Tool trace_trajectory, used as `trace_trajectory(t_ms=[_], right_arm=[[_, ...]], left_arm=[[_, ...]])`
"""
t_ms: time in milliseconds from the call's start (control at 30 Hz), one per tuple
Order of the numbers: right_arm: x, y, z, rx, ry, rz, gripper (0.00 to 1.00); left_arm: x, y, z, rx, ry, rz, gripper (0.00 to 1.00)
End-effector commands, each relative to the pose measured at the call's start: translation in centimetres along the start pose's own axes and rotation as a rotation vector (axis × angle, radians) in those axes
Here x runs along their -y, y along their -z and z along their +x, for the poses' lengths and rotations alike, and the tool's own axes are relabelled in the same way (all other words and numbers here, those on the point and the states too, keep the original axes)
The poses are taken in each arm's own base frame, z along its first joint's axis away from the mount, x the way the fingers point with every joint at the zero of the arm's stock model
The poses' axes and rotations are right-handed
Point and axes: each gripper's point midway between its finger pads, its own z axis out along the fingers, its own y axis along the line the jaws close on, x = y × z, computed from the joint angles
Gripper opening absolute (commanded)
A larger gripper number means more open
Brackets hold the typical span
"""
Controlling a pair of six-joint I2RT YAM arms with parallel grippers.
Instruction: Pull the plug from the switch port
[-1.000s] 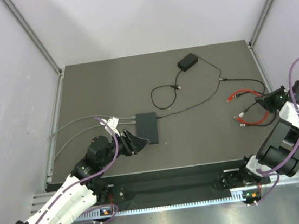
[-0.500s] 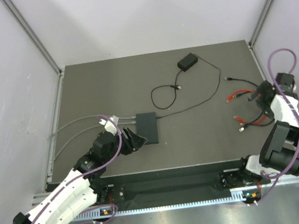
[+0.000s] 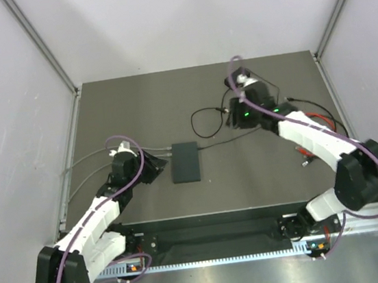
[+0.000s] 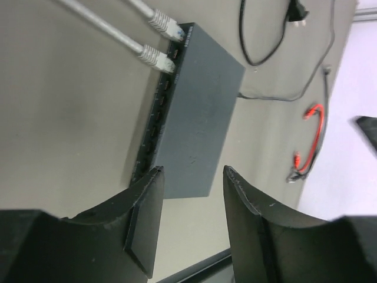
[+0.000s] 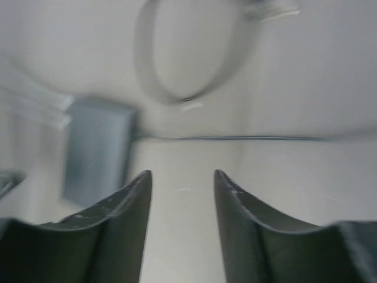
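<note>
The switch (image 3: 185, 161) is a flat black box lying mid-table, with its sockets along the left edge. Two grey plugs (image 4: 154, 57) sit in the sockets at its far end, and their grey cables (image 3: 84, 158) run off to the left. My left gripper (image 3: 152, 167) hovers just left of the switch. In the left wrist view this gripper (image 4: 191, 177) is open and empty, its fingertips over the near port-side corner of the switch (image 4: 200, 112). My right gripper (image 3: 234, 119) reaches over the back middle. In the blurred right wrist view it (image 5: 179, 177) is open and empty, with the switch (image 5: 97, 147) ahead on the left.
A thin black cord (image 3: 204, 122) loops behind the switch and runs right from it. Red leads (image 3: 310, 118) lie at the right under the right arm. Metal rails edge the table on both sides.
The right arm has swung from the red leads at the far right to the back middle, and its jaws have opened. The left arm has drawn back left off the switch.
</note>
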Motion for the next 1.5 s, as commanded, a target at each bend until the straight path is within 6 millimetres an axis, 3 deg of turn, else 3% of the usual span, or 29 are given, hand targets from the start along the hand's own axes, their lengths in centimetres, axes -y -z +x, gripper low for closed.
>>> trace_trajectory(t_ms=[0, 67, 100, 167, 200, 267, 467, 500, 633, 933, 1300, 1467], right_arm=[[-9.4, -2.3, 1.4, -0.052, 0.058, -0.277, 0.44], [-13.1, -2.8, 3.1, -0.095, 0.077, -0.363, 0.42], [-13.8, -4.0, 4.3, -0.127, 0.078, -0.372, 0.41], [-16.4, -4.4, 4.7, -0.134, 0.072, -0.438, 0.39], [-16.8, -5.2, 5.5, -0.157, 0.066, -0.446, 0.38], [-18.4, -5.5, 5.3, -0.149, 0.042, -0.501, 0.38], [-20.5, -7.4, 5.9, -0.192, -0.001, -0.586, 0.33], [-20.4, -8.0, 6.3, -0.204, -0.008, -0.582, 0.33], [-20.4, -9.4, 6.7, -0.227, -0.010, -0.564, 0.32], [-19.9, -11.4, 7.6, -0.244, -0.001, -0.534, 0.30], [-18.9, -13.4, 9.5, -0.284, -0.016, -0.493, 0.28], [-18.9, -13.7, 10.0, -0.300, -0.023, -0.494, 0.27]], left_arm=[[3.7, -0.1, -1.7, 0.056, 0.031, 0.162, 0.49], [4.1, -0.6, -2.2, 0.071, 0.061, 0.176, 0.49], [4.2, -0.8, -2.3, 0.073, 0.071, 0.180, 0.49], [4.2, -1.4, -2.6, 0.084, 0.100, 0.175, 0.50], [3.8, -1.6, -2.8, 0.098, 0.124, 0.162, 0.50], [3.0, -2.1, -2.9, 0.113, 0.150, 0.142, 0.50], [0.7, -3.7, -3.1, 0.156, 0.244, 0.099, 0.52], [1.3, -3.9, -3.6, 0.166, 0.258, 0.125, 0.52], [0.1, -6.2, -2.7, 0.109, 0.310, 0.112, 0.52], [-1.4, -8.4, -2.0, 0.071, 0.366, 0.104, 0.51], [-4.0, -8.6, -2.2, 0.152, 0.420, 0.025, 0.43], [-4.2, -8.8, -2.4, 0.182, 0.421, 0.011, 0.42]])
